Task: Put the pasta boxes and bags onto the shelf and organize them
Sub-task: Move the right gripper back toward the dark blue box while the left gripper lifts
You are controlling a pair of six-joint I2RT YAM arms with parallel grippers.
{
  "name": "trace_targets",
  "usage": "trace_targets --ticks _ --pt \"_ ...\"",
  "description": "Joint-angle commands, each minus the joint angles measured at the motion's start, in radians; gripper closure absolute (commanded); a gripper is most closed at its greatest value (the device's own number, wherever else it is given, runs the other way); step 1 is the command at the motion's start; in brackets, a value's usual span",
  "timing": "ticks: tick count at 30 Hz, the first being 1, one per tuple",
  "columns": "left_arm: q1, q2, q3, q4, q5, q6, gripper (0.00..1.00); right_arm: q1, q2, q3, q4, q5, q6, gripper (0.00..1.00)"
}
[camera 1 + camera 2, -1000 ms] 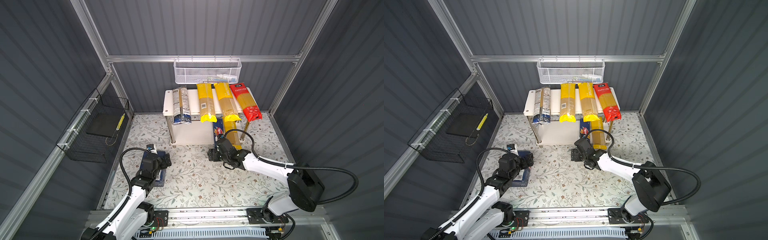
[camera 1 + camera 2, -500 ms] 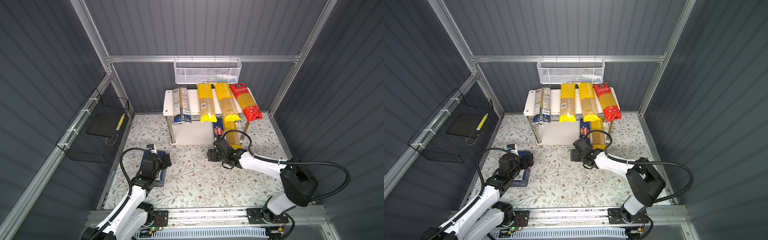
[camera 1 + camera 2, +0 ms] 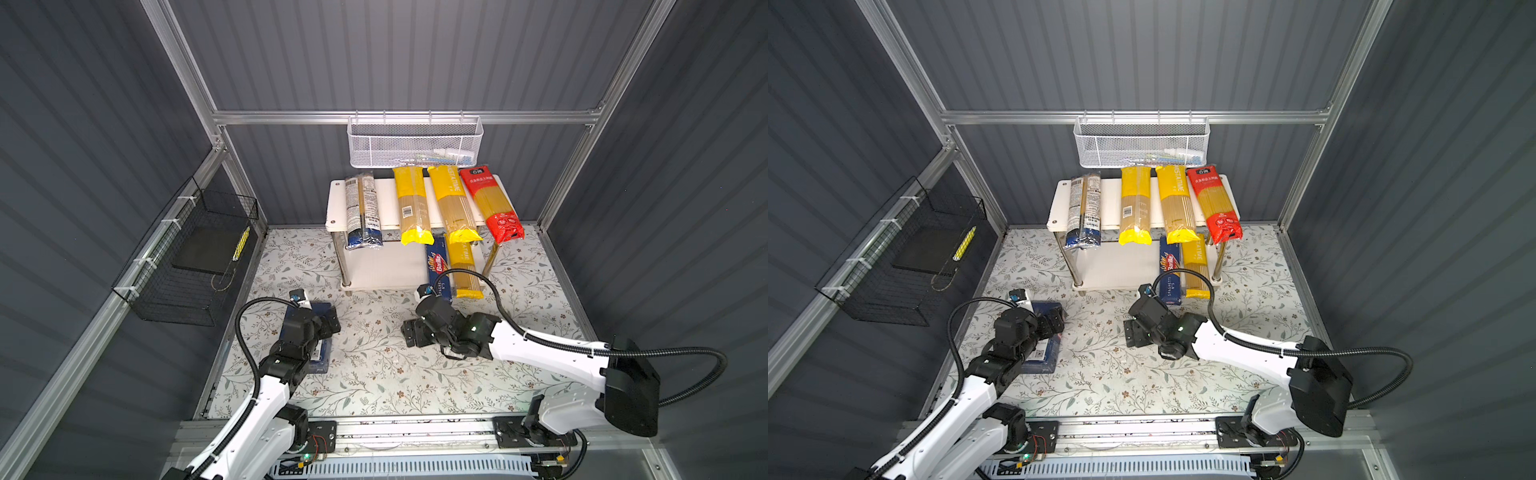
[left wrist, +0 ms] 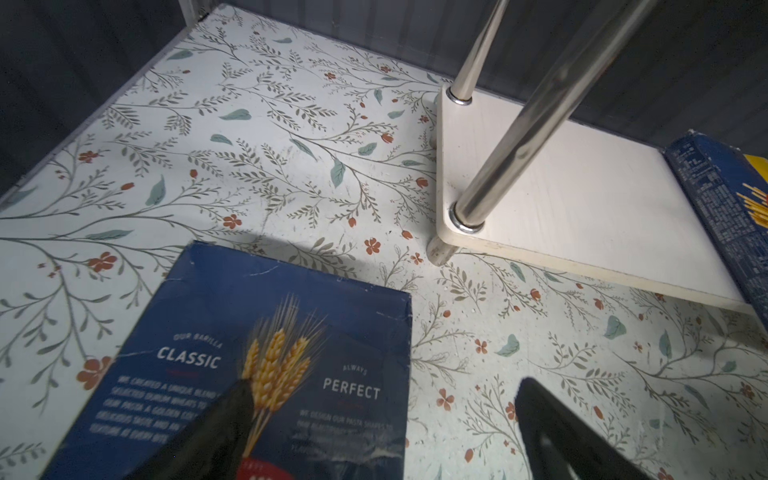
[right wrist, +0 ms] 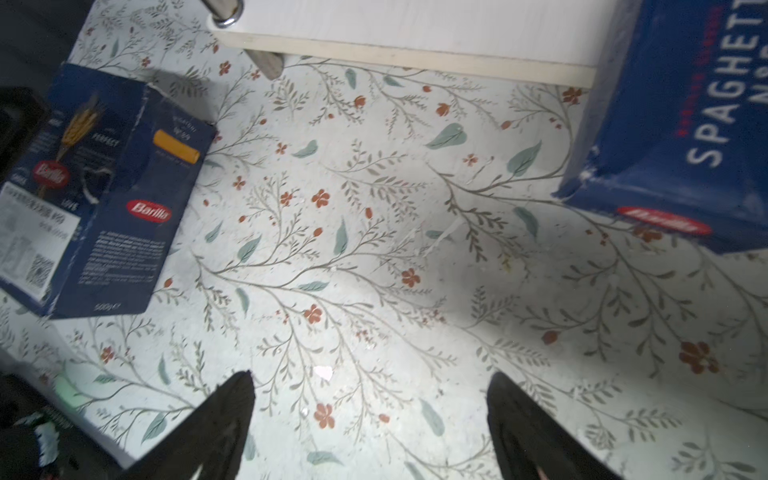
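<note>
Barilla flat box (image 4: pixel 266 374) and narrow box (image 5: pixel 685 124) are labelled.
"CLASSIC", "PERFECT" are read on the former, "SPAGHETTI" on the latter; left hand (image 4: pixel 384 386), right hand (image 5: pixel 370 380) spread wide, empty.

1. Robot test cell in a lab: grey ribbed wall panels (image 3: pixel 374 54) on bare aluminium extrusion frame (image 3: pixel 399 117).
2. Slotted aluminium base rail (image 3: pixel 415 430) at 6 o'clock carries white left arm (image 3: pixel 266 397) and white right arm (image 3: pixel 548 357).
3. Household staging only: floral-print floor sheet (image 3: pixel 374 365), white two-tier board shelf on chrome legs (image 3: pixel 382 266) at 12 o'clock, black wire basket (image 3: pixel 187 266) zip-tied at 9 o'clock.
</note>
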Motion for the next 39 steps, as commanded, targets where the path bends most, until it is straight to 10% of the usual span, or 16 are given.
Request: trace_targets --ticks 1,14,23,31,39 --pt "-0.003 -0.044 0.098 -0.141 -0.057 -0.055 0.01 0.034 -0.013 0.042 -0.095 0.007 0.023 0.1" --pt "0.005 0.074 0.353 -0.48 -0.019 -0.114 0.01 0.036 -0.037 0.13 -0.04 -0.105 -0.116 0.02" --pt "0.21 0.24 0.392 -0.465 0.167 -0.092 0.01 -0.117 0.105 0.2 0.186 -0.49 -0.249 0.01" --pt "0.225 0.39 0.492 -0.539 0.061 -0.139 0.01 -0.178 0.396 0.567 0.066 -0.765 -0.407 0.01" --pt "0.317 0.415 0.458 -0.502 0.124 -0.183 0.01 -0.199 0.471 0.659 -0.029 -0.805 -0.391 0.01"
